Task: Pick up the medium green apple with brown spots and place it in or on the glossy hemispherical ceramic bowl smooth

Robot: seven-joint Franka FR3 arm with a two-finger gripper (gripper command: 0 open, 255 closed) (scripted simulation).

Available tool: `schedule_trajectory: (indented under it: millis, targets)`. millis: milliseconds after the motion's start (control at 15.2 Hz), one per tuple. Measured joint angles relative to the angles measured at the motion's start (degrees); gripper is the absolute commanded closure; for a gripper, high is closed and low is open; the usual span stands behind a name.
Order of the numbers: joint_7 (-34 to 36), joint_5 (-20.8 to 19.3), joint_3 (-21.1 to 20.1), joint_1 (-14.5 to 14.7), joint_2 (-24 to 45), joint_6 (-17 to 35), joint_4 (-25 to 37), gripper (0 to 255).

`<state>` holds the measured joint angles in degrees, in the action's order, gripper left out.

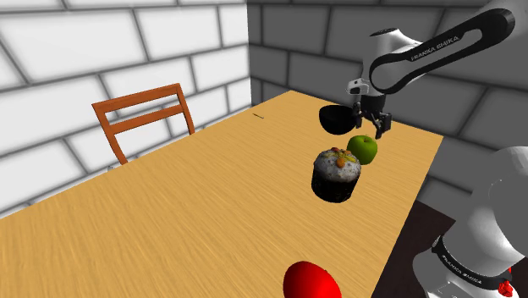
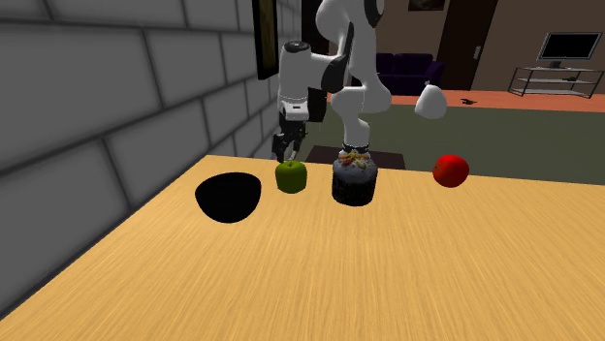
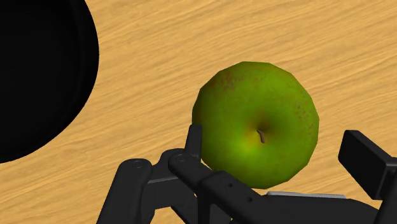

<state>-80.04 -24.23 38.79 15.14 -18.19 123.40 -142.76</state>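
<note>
A green apple point(image 1: 363, 148) point(image 2: 291, 177) with brown speckles rests on the wooden table point(image 1: 211, 212), stem up. The glossy black bowl point(image 1: 336, 118) point(image 2: 229, 197) sits just beyond it, a small gap between them. My gripper point(image 1: 373, 124) point(image 2: 284, 146) hangs right above the apple, pointing down. In the wrist view the apple point(image 3: 257, 130) lies between the two black fingers point(image 3: 194, 137), which stand apart; my gripper point(image 3: 280, 149) is open and holds nothing. Part of the bowl point(image 3: 38, 76) shows off to one side.
A dark cake with white icing point(image 1: 337, 174) point(image 2: 354, 180) stands close beside the apple, on the side away from the bowl. A red fruit point(image 1: 310, 281) point(image 2: 451, 170) lies further along the table edge. A wooden chair point(image 1: 144, 118) stands against the brick wall.
</note>
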Motion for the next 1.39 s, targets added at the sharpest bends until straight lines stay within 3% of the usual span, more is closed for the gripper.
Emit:
schedule_trajectory:
  millis: [462, 528, 1386]
  targets:
    - [-0.02, -0.11, 0.47, -0.02, 0.74, 1.68, -0.92, 0]
    - [-0.02, -0.11, 0.47, -0.03, 0.74, 1.68, -0.92, 255]
    - [0.03, -0.28, -0.07, -0.19, -0.5, -0.18, -0.24, 255]
